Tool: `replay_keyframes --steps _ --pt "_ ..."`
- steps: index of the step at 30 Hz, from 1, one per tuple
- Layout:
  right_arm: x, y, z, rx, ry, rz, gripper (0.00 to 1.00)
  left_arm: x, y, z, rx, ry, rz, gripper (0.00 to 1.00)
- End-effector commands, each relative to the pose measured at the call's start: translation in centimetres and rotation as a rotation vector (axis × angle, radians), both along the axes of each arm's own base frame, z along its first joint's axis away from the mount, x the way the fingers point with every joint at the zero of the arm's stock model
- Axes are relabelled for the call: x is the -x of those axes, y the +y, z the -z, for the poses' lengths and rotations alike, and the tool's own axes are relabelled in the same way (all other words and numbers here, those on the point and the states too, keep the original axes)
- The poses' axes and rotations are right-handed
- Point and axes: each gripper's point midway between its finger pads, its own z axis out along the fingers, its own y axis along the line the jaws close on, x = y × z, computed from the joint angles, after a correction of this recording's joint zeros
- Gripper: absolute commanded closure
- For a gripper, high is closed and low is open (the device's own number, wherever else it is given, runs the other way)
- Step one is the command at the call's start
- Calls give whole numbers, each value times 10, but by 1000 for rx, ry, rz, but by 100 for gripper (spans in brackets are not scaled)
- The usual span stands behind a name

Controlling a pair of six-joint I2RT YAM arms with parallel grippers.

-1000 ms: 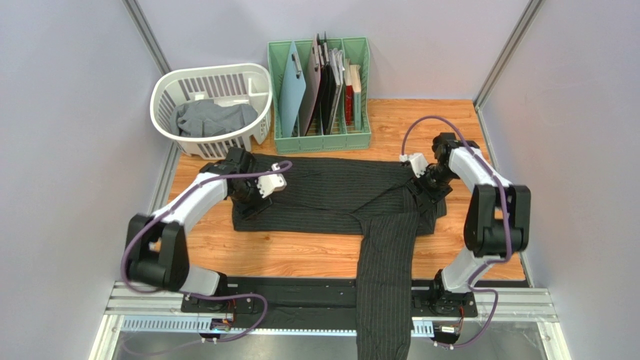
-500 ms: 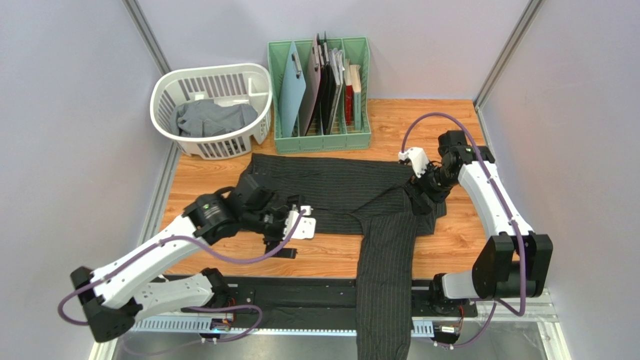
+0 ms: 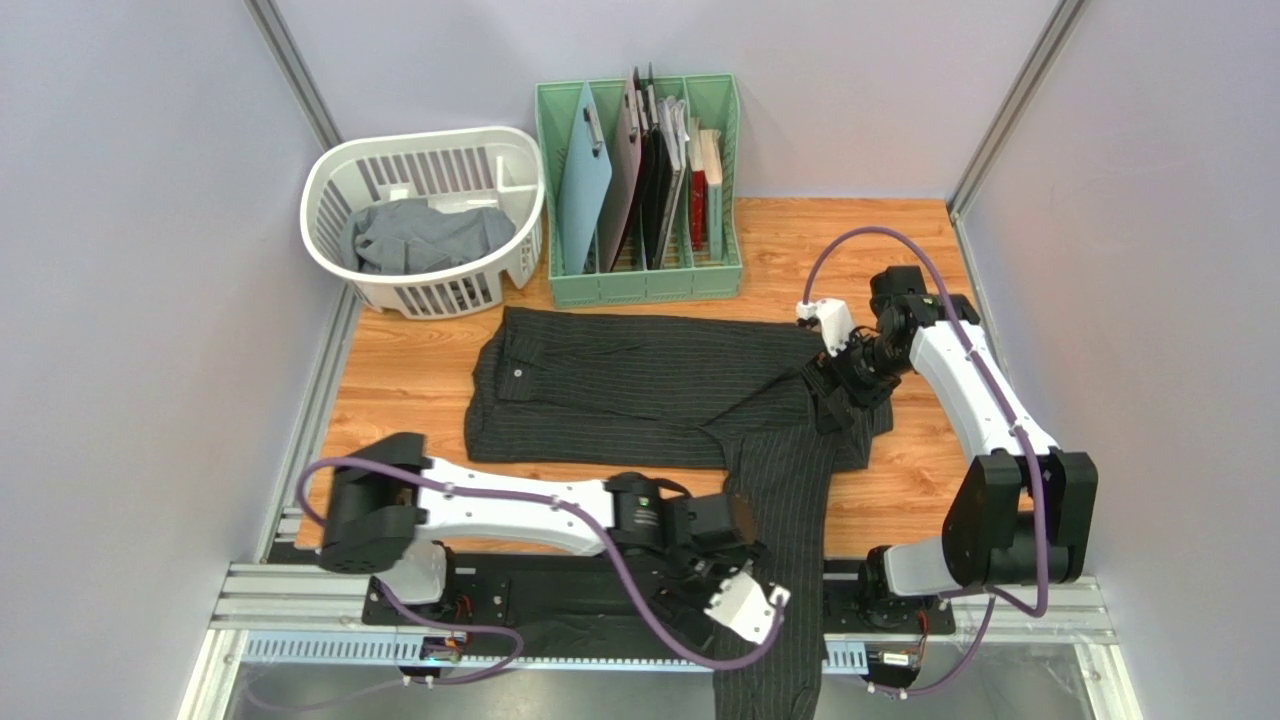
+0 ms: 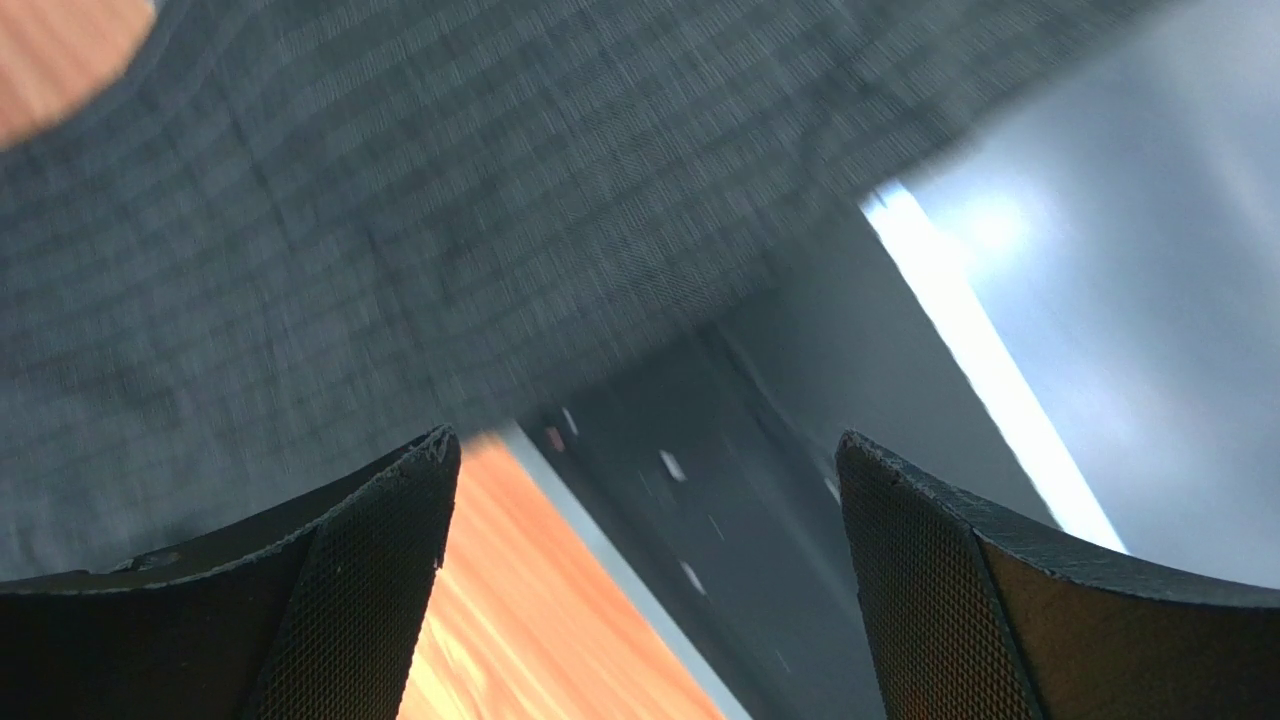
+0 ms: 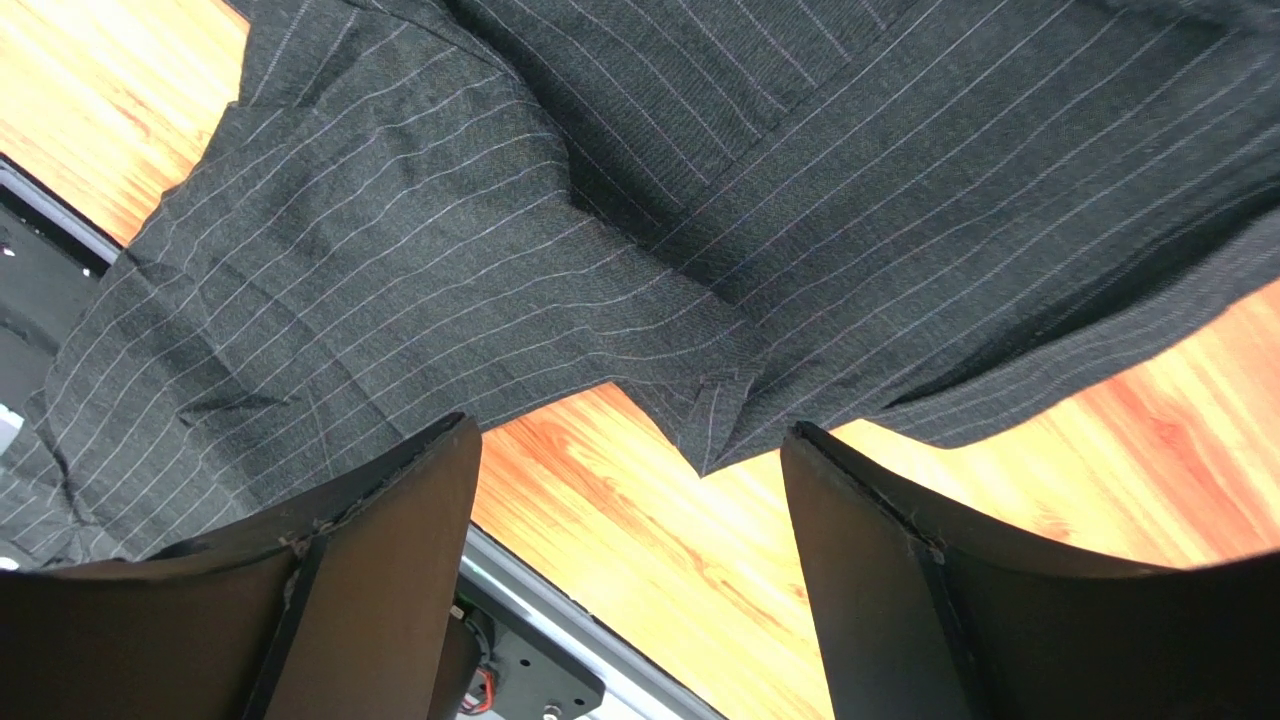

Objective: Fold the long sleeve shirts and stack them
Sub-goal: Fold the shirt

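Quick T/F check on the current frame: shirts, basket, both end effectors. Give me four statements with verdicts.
1. The grey shirt lies in the white basket. True.
2. The pinstripe shirt is folded into a neat stack. False: it lies spread on the table, with one sleeve hanging over the near edge.
3. The left end effector is shut on the sleeve. False: it is open by the sleeve at the near edge, with nothing between its fingers.
4. The right end effector is open above the pinstripe shirt. True.
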Motion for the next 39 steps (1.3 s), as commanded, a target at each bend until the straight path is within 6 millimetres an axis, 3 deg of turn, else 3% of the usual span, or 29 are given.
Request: replay_keyframes --steps 1,4,6,9,11,12,14,17,20,26,27,28,29,30,32,35,39 --pt "-13 3 3 -9 11 22 21 15 -59 8 105 -67 99 1" --pt "-17 3 4 -8 20 20 21 34 -61 15 101 -19 158 2" --pt "-19 3 4 -8 21 20 21 37 -67 17 108 -8 166 4" --pt "-19 4 4 -10 21 19 21 41 -69 31 56 6 196 17" --pt "-18 3 3 -6 19 15 21 39 -66 49 12 -4 204 29" --pt "-17 2 3 -4 20 17 21 37 -66 53 0 -12 202 43" --pt "-15 2 2 -2 17 7 21 28 -64 62 -26 14 162 52" --pt "-11 3 0 -5 18 -4 20 12 -60 65 -44 23 134 45" --pt "-11 2 0 -1 21 -10 20 13 -42 81 -102 18 186 36" --pt "-10 1 -4 0 12 -16 20 14 -21 101 -214 73 192 49" --pt "-10 1 -3 2 15 -18 20 11 -18 99 -239 84 187 56" --pt "-10 1 -3 4 13 -22 20 10 -16 100 -256 102 184 57" --pt "-10 0 -3 8 15 -23 20 8 -11 96 -285 124 179 65" --pt "-10 0 -2 9 16 -24 20 1 -10 93 -295 144 159 81" --pt "-10 0 -1 12 21 -31 20 -9 -9 86 -298 155 124 100" --pt "-9 -1 0 13 27 -36 20 -35 -4 75 -282 135 73 100" --pt "-10 -2 1 18 26 -36 20 -87 3 63 -257 98 -41 100"
